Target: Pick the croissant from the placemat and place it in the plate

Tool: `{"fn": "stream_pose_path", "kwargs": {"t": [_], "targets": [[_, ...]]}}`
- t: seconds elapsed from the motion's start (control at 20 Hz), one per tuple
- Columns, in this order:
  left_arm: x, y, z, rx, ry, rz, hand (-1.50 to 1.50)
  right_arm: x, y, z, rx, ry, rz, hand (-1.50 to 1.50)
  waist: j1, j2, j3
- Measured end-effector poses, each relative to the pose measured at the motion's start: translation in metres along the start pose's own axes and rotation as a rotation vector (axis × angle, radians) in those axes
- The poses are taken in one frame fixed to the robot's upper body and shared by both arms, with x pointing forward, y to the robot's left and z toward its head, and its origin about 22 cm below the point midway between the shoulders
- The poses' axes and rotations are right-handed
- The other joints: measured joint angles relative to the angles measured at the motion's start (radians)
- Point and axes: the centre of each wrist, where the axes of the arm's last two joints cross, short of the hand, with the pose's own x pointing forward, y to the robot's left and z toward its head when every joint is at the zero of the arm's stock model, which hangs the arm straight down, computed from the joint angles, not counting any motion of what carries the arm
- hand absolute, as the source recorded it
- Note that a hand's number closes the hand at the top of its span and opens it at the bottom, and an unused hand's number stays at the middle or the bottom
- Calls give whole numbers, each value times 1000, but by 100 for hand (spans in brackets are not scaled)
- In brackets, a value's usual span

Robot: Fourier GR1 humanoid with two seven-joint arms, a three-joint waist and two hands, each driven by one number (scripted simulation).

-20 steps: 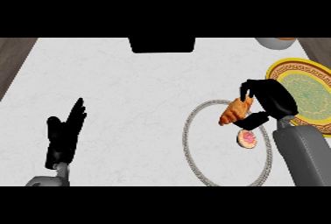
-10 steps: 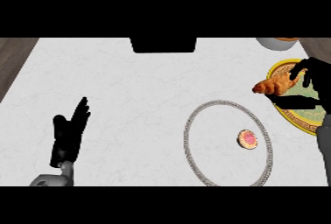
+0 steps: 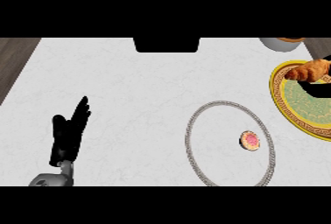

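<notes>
Down at the near edge, the left hand (image 3: 70,133) sits on its grey forearm over the white counter (image 3: 129,87), fingers straight and pointing away, relaxed, holding nothing. It is resting there, well apart from everything else.

Moving out and to the right, there's the round placemat (image 3: 216,131), white like the counter with a grey patterned border. One small round pastry with a pink top (image 3: 249,140) lies on it, towards its right side.

Just beyond the placemat's right edge is the plate (image 3: 304,105), yellow-rimmed with a green middle, partly cut off by the view's side. And there is the croissant (image 3: 310,70), golden brown, over the plate's far rim, not on the placemat at all. Whether it rests on the plate or is above it, I cannot tell.

A black piece of the right hand (image 3: 320,87) shows right under the croissant at the edge; whether it is grasping the croissant, I cannot tell.

Farther back, a grey bowl (image 3: 281,43) stands near the far right corner, and a black block (image 3: 167,43) sits at the far middle.
</notes>
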Motion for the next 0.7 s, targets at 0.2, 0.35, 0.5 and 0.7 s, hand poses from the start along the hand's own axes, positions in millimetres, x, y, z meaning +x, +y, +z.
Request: {"fn": "stream_pose_path", "kwargs": {"t": [0.2, 0.35, 0.5, 0.7], "targets": [[0, 1, -1, -4, -1, -2, 0, -28, 2, -12, 19, 44, 20, 150, 5, 2, 0], [-1, -3, -2, -8, -6, -5, 0, -44, 13, -20, 33, 72, 39, 150, 13, 5, 1], [-3, -6, -3, -19, -9, -2, 0, -59, 11, -26, 80, 109, 61, 150, 19, 7, 1], [-1, -7, 1, -20, -15, -3, 0, -80, 23, -18, 194, 146, 64, 150, 27, 10, 2]]}}
